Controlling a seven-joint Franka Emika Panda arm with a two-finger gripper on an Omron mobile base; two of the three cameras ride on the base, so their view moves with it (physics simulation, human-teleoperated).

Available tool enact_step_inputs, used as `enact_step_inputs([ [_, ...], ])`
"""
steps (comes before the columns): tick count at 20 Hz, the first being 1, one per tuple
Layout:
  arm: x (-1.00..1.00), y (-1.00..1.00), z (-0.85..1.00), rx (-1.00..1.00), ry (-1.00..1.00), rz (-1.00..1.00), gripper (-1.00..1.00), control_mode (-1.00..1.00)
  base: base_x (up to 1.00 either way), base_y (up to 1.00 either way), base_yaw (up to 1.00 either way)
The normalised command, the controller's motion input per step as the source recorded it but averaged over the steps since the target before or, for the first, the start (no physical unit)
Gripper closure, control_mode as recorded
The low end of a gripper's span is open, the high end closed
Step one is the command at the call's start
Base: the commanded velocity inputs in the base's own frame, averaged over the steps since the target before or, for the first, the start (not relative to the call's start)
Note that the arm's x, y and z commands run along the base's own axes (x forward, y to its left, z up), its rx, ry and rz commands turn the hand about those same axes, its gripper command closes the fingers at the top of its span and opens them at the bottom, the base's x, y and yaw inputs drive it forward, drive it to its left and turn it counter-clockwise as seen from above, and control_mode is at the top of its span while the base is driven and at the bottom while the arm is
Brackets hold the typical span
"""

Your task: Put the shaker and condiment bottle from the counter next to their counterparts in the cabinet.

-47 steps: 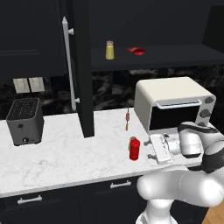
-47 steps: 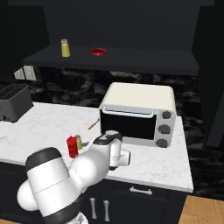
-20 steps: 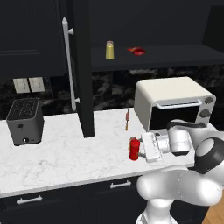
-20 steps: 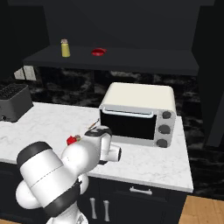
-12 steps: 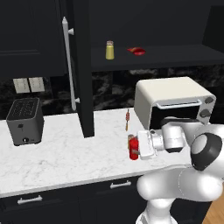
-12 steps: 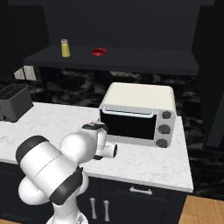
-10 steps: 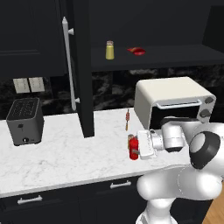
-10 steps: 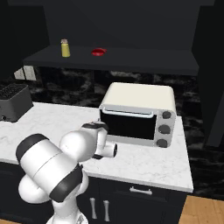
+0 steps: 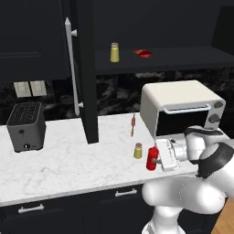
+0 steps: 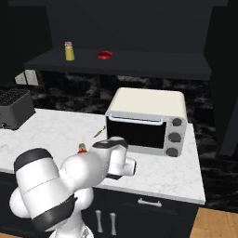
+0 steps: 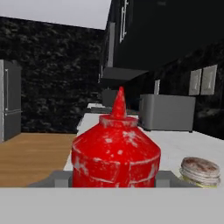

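The glossy red condiment bottle [image 11: 115, 155] — a squat, rounded plastic body tapering to a pointed nozzle — stands upright on the white marble-veined counter [image 9: 64, 167] near its front edge, with a dark finger [image 11: 56, 178] of the gripper [image 9: 156, 159] showing at each of its flanks, though whether the pads press it cannot be told. Just beside the bottle stands the small yellow cylindrical shaker [image 9: 137, 151] with its dull, speckled metal cap, while its matching twin [image 9: 114, 52] and a flat red item [image 9: 143, 54] sit on the dark shelf of the black cabinet [image 9: 192, 57] above.
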Motion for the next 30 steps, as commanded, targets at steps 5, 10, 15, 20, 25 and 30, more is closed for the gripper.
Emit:
enact_step_inputs([
  [5,-0.81,-0.11,0.89,0.05,-0.06,-0.03,1.00,-1.00,0.00,0.00,0.00],
  [10,-0.06,0.30,1.00,0.00,0.00,-0.16,1.00,-1.00,0.00,0.00,0.00],
  [15,0.00,0.06,1.00,-0.08,0.08,-0.16,1.00,-1.00,0.00,0.00,0.00],
  [20,0.00,-0.01,1.00,-0.16,0.22,-0.10,1.00,-1.00,0.00,0.00,0.00],
  [25,0.00,0.02,1.00,-0.11,0.17,-0.01,1.00,-1.00,0.00,0.00,0.00],
  [30,0.16,0.13,1.00,0.00,0.01,-0.11,1.00,-1.00,0.00,0.00,0.00],
])
